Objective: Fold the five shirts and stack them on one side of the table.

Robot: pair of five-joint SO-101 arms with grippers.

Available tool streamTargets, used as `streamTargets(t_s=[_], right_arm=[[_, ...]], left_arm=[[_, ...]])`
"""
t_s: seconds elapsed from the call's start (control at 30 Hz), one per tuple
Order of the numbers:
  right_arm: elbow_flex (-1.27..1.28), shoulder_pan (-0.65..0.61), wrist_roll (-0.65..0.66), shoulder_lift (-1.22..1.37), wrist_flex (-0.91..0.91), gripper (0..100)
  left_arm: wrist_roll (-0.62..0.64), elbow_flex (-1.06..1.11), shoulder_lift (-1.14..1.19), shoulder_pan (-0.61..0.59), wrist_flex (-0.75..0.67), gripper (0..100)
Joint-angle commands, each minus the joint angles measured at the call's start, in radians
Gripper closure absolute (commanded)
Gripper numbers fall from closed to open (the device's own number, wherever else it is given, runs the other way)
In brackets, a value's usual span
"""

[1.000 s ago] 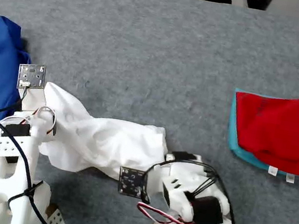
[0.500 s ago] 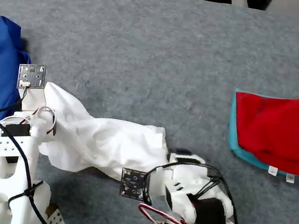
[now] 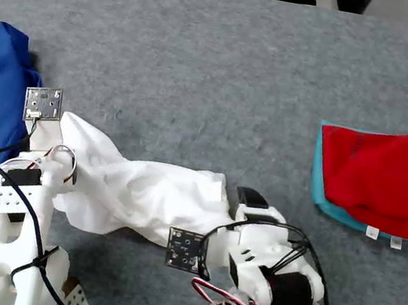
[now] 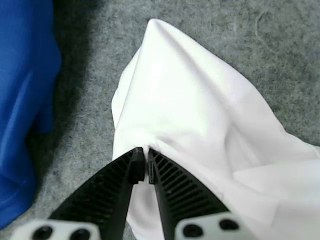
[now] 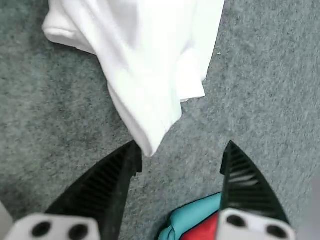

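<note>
My left gripper [image 4: 141, 167] is pinched shut on a bunched fold of the white shirt [image 4: 200, 115], at the end nearest the blue shirt [image 4: 25, 100]. I take that grip to be an anchor, so the cloth has something to pull against when its far end is drawn out flat. My right gripper [image 5: 182, 155] stands wide apart and holds nothing. It hangs low over the table [image 5: 270, 75] at the shirt's other end, and I judge it is spread like that to take the hem. The white shirt lies crumpled in a long rumpled band across the near part of the table, running from one arm to the other. Its drooping corner on my right reaches just into the gap, close beside one finger [image 5: 120, 175], while the other finger is over bare table with no cloth near it. I would need to come further over that corner before closing. Well off to my right, the red shirt [image 3: 380, 178] sits folded on a teal shirt [image 3: 320, 199], which looks like the stack. The blue shirt is a loose heap at my left.
</note>
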Motion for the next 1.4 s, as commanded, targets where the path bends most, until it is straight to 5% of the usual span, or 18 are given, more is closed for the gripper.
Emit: streamTargets(t_s=[0.0, 0.4, 0.67, 0.97, 1.37], right_arm=[[-0.068, -0.048, -0.014, -0.004, 0.091, 73.2], [-0.194, -0.245, -0.041, 0.282, 0.074, 73.6], [-0.191, -0.237, -0.041, 0.283, 0.055, 78.1], [-0.183, -0.002, 0.055, 0.283, 0.041, 78.2], [-0.157, -0.035, 0.023, 0.282, 0.018, 78.2]], left_arm=[[0.000, -0.002, 0.002, -0.006, -0.018, 98], [0.000, -0.003, 0.002, -0.006, -0.020, 98], [0.000, -0.003, 0.002, -0.006, -0.020, 98], [0.000, -0.002, 0.002, -0.006, -0.020, 98], [0.000, -0.002, 0.002, -0.006, -0.020, 98]])
